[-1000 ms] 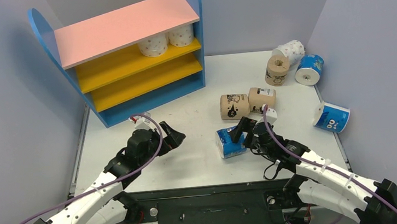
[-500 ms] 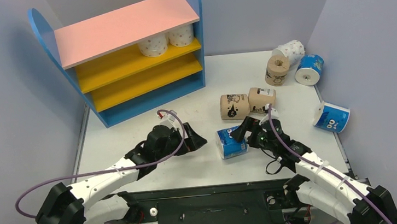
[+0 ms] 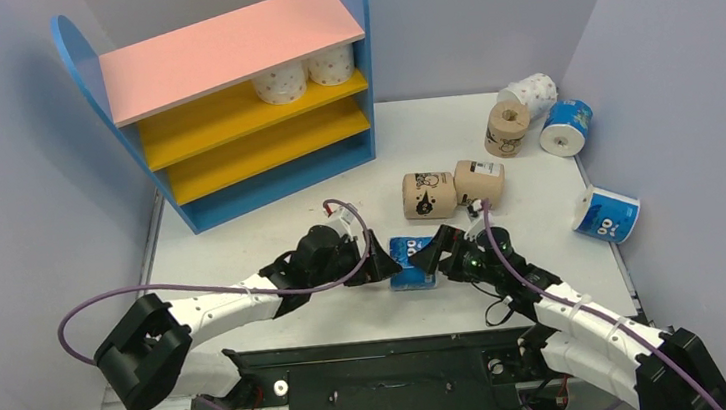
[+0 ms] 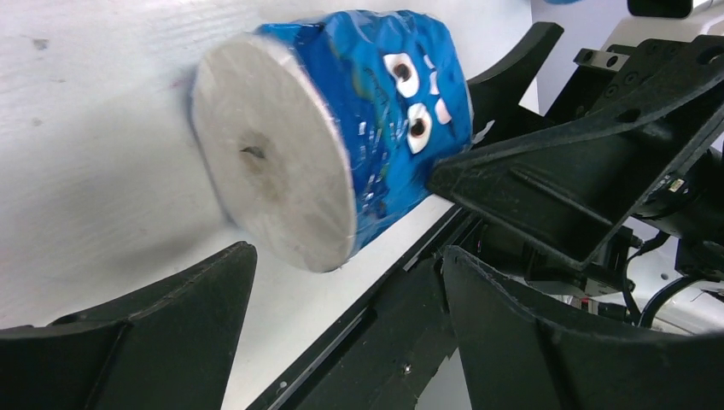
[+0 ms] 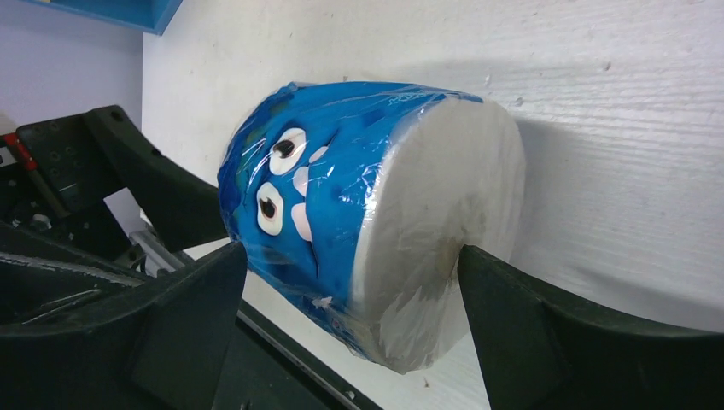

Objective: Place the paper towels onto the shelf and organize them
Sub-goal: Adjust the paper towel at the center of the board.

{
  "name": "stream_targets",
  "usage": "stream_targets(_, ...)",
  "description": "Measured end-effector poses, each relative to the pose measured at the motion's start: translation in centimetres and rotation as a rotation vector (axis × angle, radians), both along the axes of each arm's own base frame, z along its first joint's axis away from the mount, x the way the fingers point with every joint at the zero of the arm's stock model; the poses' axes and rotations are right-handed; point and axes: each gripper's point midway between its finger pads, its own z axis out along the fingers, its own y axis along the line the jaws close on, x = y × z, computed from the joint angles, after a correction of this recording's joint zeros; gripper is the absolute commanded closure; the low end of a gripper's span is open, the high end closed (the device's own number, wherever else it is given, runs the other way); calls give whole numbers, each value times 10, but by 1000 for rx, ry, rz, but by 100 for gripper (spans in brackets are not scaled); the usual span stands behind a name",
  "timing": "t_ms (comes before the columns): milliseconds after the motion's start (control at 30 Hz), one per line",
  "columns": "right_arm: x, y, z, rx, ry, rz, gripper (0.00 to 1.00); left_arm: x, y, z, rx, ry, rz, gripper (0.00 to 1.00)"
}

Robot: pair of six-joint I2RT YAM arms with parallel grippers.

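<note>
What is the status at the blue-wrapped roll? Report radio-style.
Left gripper open, facing one end of blue-wrapped roll. Right gripper open, jaws straddling other end. Roll lying on table. Tan rolls close behind.

Top view looks down from behind; wrist views closely face one blue roll from opposite ends.

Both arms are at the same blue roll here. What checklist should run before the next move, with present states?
1. Blue roll lies between the right end effector fingers: ok.
2. Right end effector gripping it: cannot tell, jaws stand wide.
3. Left end effector clear of that roll: not ok, it crowds it from the other side.
4. Left end effector empty: ok, jaws open.
5. Shelf has room: ok, the visible part of the lower yellow board is bare.
</note>
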Motion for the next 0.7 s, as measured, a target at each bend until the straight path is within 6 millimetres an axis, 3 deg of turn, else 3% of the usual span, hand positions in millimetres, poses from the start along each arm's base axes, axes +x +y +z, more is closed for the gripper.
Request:
stream_targets(267,-5,1,9,11,-33,2,11,1,-18,0,-11,7,-40,31)
stream_targets(700,-2,-7,-1,30,-42,-22,15,6,-15,-4,16,3,-11,32)
